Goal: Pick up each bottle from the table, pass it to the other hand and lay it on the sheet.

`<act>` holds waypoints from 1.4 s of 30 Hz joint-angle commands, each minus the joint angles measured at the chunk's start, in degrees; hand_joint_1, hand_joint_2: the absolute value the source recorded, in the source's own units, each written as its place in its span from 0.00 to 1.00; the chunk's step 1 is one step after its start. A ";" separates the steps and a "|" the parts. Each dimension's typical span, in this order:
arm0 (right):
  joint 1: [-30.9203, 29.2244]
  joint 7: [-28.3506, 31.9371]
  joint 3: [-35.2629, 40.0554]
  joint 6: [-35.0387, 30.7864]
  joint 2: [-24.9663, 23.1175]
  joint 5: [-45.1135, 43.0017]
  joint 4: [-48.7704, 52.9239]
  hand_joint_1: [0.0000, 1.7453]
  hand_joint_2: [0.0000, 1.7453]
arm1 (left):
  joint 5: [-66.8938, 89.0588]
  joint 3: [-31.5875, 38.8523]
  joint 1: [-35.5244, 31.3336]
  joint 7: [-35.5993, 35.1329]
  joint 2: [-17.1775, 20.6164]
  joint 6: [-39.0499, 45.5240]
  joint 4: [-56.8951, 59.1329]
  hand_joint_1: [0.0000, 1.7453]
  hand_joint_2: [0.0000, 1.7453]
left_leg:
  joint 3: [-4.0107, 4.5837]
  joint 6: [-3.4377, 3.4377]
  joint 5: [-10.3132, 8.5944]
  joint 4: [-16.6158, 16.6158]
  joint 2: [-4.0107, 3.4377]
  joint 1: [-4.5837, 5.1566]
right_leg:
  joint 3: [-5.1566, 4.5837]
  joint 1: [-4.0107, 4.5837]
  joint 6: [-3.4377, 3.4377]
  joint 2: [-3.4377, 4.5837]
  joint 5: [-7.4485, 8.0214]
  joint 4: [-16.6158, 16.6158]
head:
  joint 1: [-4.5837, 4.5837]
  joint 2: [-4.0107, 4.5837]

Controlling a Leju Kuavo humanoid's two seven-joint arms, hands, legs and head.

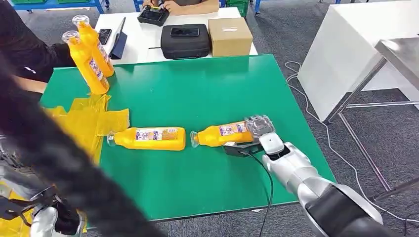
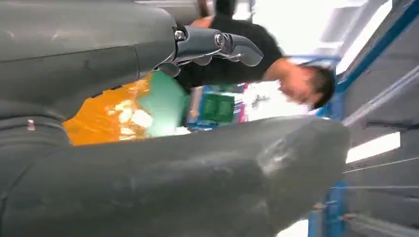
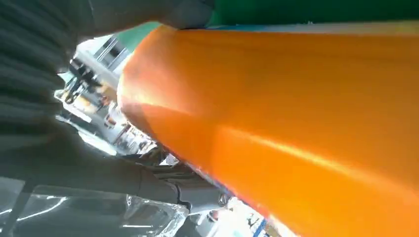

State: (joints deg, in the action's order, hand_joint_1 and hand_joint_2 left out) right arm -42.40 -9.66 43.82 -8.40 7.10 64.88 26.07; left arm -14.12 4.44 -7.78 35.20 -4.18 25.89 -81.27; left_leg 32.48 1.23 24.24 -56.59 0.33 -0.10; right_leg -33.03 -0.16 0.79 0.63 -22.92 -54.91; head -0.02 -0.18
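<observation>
Four orange bottles: two standing (image 1: 89, 69) at the green table's (image 1: 207, 89) far corner, one lying (image 1: 150, 138) mid-table, one (image 1: 222, 134) grasped by the right hand (image 1: 254, 133). The left hand (image 2: 148, 163) holds nothing, fingers apart.

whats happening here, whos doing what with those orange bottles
The robot's right hand is closed around the base end of one orange bottle lying on the green table. A second bottle lies beside it, untouched. The left hand is low by the yellow sheet, holding nothing. At the far left corner, a person's arm is by two more bottles, standing upright. No bottle lies fully on the sheet yet.
</observation>
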 commanded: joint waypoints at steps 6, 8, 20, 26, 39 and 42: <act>11.76 -5.70 -7.66 -0.02 9.77 -6.37 43.71 1.00 1.00 | -3.42 -2.77 4.38 -7.49 1.06 -6.39 0.21 0.00 1.00 | 0.32 -0.06 0.10 -0.03 0.01 0.05 | -0.31 -0.05 0.01 -0.04 -0.11 -0.11 | 0.02 0.00; 13.70 -6.35 -9.07 -2.86 9.78 -5.36 46.03 1.00 1.00 | -2.85 -2.16 5.28 -7.71 0.70 -6.41 -1.14 0.00 1.00 | 0.50 -0.04 0.02 0.02 0.05 0.02 | -0.50 -0.03 0.01 -0.07 -0.04 -0.04 | 0.04 0.00; 17.45 -1.79 -14.66 -9.68 2.09 -9.89 49.14 1.00 1.00 | -0.51 -5.42 2.58 -9.96 -1.65 -9.03 -0.33 0.00 1.00 | 0.79 -0.05 0.05 0.01 -0.03 0.00 | -0.75 -0.01 0.01 0.01 -0.03 -0.04 | 0.02 0.00; 12.29 -0.93 -11.15 -9.27 -7.94 -16.60 41.17 1.00 1.00 | -3.50 -8.17 -1.44 -10.61 -2.08 -8.50 4.67 0.00 1.00 | 0.72 -0.07 0.02 0.07 -0.20 0.01 | -0.75 -0.03 -0.01 0.15 0.02 -0.03 | 0.00 0.00; 11.94 -1.55 -9.96 -7.80 -10.56 -17.41 40.97 1.00 1.00 | -3.78 -8.96 -2.07 -10.96 -2.59 -8.35 4.67 0.00 1.00 | 0.62 -0.09 0.06 0.04 -0.10 -0.05 | -0.60 0.03 0.02 0.03 -0.08 -0.04 | 0.02 0.00; 9.65 -4.38 -8.25 -4.88 -13.92 -15.55 37.63 1.00 1.00 | -2.16 -10.52 -2.91 -11.32 -3.41 -6.96 4.12 0.00 1.00 | 0.69 -0.11 0.06 0.01 -0.15 -0.04 | -0.68 0.00 -0.01 0.08 -0.07 -0.09 | 0.00 0.00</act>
State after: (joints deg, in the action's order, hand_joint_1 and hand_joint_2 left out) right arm -26.84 -10.91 31.82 -17.20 -1.34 47.98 71.62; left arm -17.44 -2.75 -7.24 24.74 -6.49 17.38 -80.63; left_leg 33.38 1.20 24.21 -56.58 0.28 -0.15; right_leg -33.88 -0.16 0.79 0.69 -22.91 -54.97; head -0.02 -0.17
